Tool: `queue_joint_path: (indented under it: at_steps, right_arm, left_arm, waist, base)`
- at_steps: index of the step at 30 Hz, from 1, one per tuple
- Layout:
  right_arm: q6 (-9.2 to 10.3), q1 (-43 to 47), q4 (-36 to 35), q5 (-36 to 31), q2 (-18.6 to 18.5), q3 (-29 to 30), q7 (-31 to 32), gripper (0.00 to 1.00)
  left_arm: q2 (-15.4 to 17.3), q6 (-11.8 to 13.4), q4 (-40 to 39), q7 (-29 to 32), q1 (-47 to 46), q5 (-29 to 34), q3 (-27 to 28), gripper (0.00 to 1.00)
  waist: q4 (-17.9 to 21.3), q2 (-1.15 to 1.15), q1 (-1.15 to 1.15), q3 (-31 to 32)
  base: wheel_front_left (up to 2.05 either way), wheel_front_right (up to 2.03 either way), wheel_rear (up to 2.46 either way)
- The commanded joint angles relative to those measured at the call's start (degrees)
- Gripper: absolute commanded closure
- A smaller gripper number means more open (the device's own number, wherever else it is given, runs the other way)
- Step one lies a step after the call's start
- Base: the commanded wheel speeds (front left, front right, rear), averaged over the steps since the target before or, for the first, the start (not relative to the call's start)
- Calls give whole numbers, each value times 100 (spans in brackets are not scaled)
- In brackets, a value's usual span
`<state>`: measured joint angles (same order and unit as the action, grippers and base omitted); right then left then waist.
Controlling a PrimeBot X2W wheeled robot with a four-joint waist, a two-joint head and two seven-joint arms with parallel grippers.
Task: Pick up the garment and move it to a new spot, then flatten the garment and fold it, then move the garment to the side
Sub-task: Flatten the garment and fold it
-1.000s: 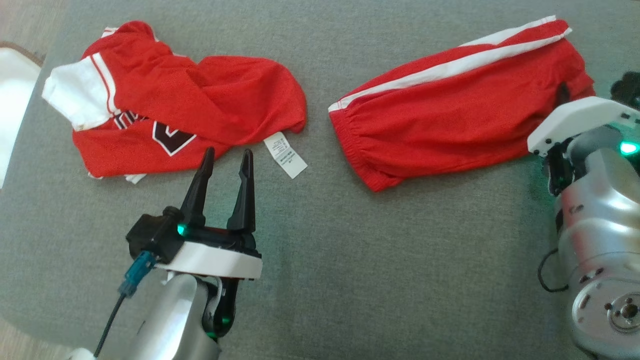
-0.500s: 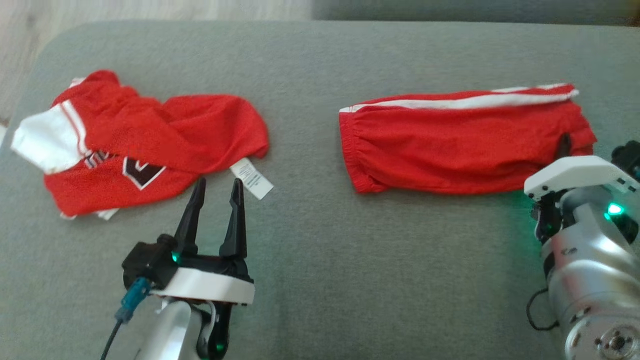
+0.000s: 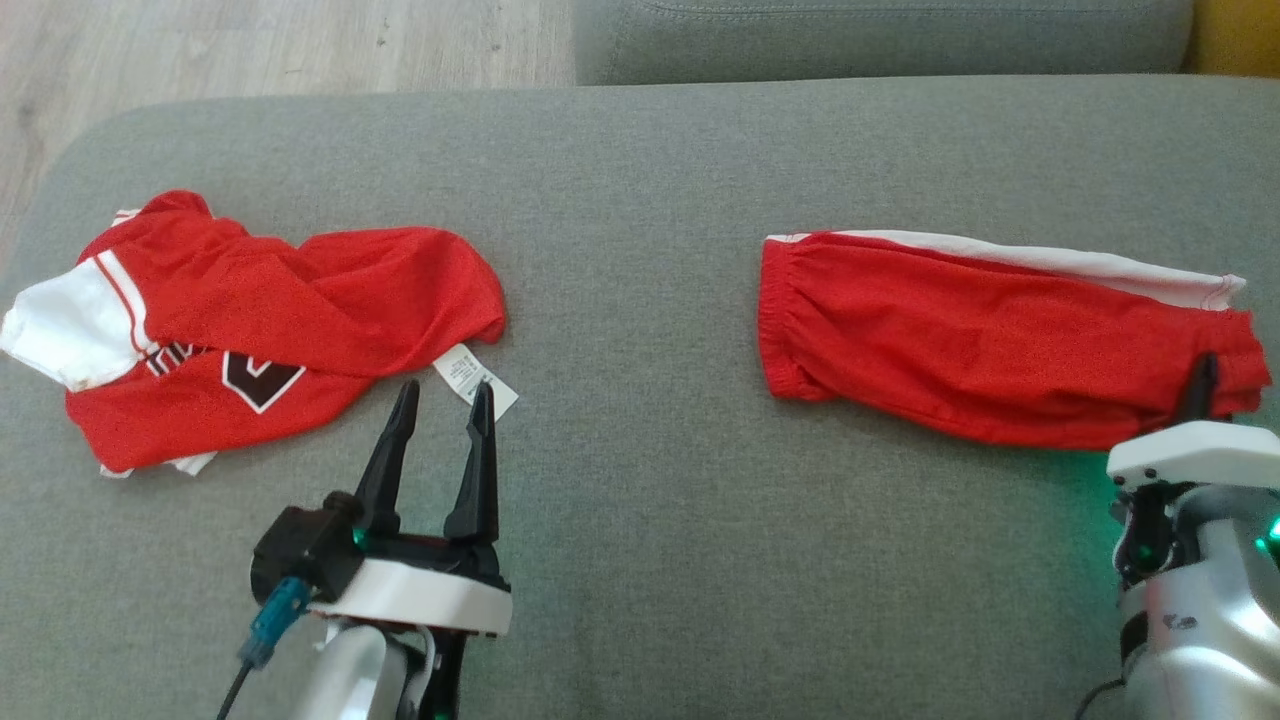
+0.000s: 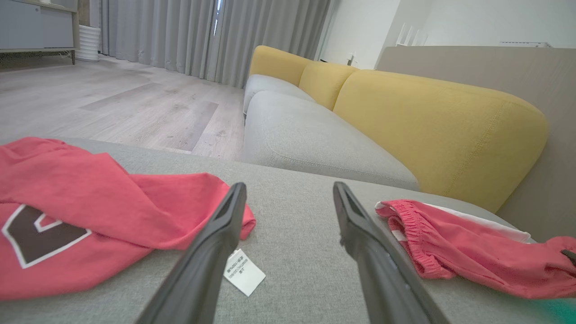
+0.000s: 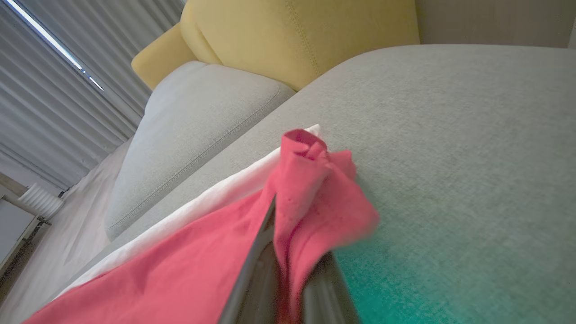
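Observation:
The garment is a pair of folded red shorts with a white side stripe, lying flat on the right of the grey cushion. My right gripper is shut on its right end, and in the right wrist view red cloth bunches over my right gripper. My left gripper hovers open and empty at the lower left, its tips beside a white label. The left wrist view shows my left gripper with the shorts to its right.
A crumpled red jersey with a white sleeve lies at the cushion's left, and it appears again as the jersey in the left wrist view. Bare grey fabric separates the two clothes. Wooden floor lies beyond the far edge; a yellow backrest stands to the right.
The head camera has tilted up. My right gripper has dragged the shorts to the right, widening the gap to the jersey. The left gripper stays open near the label.

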<state>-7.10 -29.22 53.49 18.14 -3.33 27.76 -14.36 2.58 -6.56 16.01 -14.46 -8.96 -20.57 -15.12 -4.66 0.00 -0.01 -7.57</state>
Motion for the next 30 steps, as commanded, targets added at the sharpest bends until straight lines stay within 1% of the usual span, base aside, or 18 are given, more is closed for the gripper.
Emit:
queue_joint_path:
  at_steps: [1,4,7,13,17,23,30]
  right_arm:
    - [-39,-159,-281,65,45,-268,-63,100]
    - [-39,-48,-441,154,45,-474,-63,100]
    - [-39,59,-558,106,45,-618,-63,100]
    - [-39,141,-655,11,46,-621,-63,100]
    - [-39,114,-784,31,46,-803,-63,100]
    - [-39,96,-1310,285,46,-1734,-63,100]
    - [-39,105,-1511,508,46,-2798,-63,100]
  left_arm:
    - [30,-19,-201,-53,-56,44,164,0]
    - [30,-27,-199,-53,-17,64,179,0]
    - [30,-33,-198,-53,-17,74,178,0]
    - [30,-38,-227,-53,-47,50,188,0]
    - [30,-40,-221,-53,-55,55,200,0]
    - [30,-43,-173,-54,-100,36,187,0]
    - [30,-26,-149,-54,-102,40,203,0]
  waist:
    - [-7,0,1,11]
    - [-19,0,1,23]
    - [-43,0,1,26]
    - [-69,0,1,6]
    - [-74,0,1,-9]
    - [-144,0,1,29]
    - [-324,0,1,83]
  base:
    - [0,0,0]
    - [0,0,0]
    - [0,0,0]
    - [0,0,0]
    - [0,0,0]
    - [0,0,0]
    - [0,0,0]
